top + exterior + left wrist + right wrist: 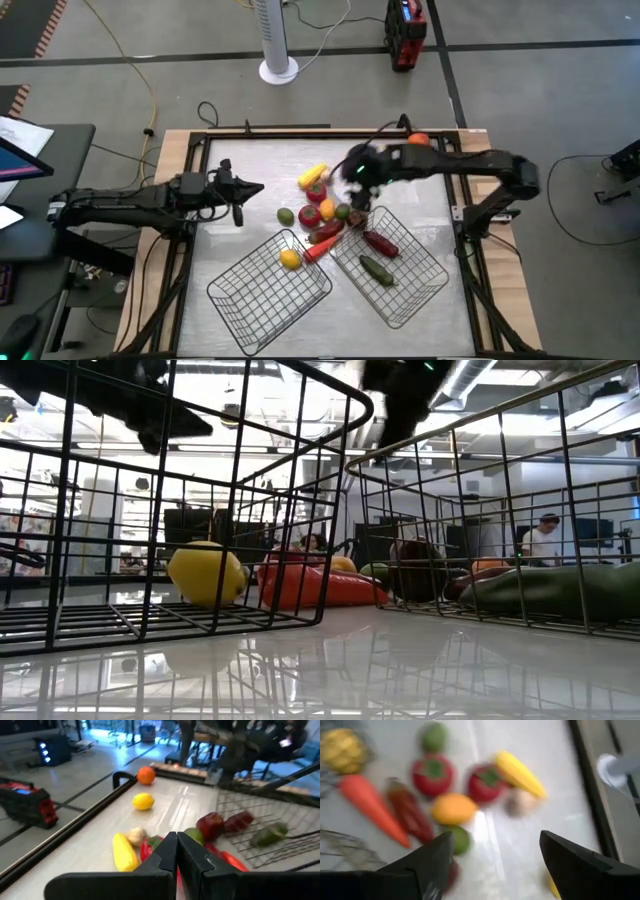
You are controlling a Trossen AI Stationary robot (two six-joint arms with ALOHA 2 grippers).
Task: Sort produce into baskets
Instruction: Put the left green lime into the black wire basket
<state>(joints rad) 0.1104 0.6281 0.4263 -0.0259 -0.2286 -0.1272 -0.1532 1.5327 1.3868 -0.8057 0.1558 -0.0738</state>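
Observation:
A pile of produce lies mid-table: corn (313,175), two tomatoes (310,214), a lime (286,215), a carrot (318,248). The left basket (250,300) holds a lemon (290,259). In the right basket (420,285) lie a dark red piece (380,243) and a green cucumber (376,269). An orange (418,140) sits at the far right edge. My right gripper (495,865) hovers open above the pile's far side, nothing between its fingers. My left gripper (176,855) is shut and held above the table left of the pile.
A raised frame (300,132) rims the table. Beyond the far edge stand a white fan base (279,70) and a red device (405,35) on the floor. A loose lemon (143,801) lies near the far rim. Bare tabletop shows at the near left.

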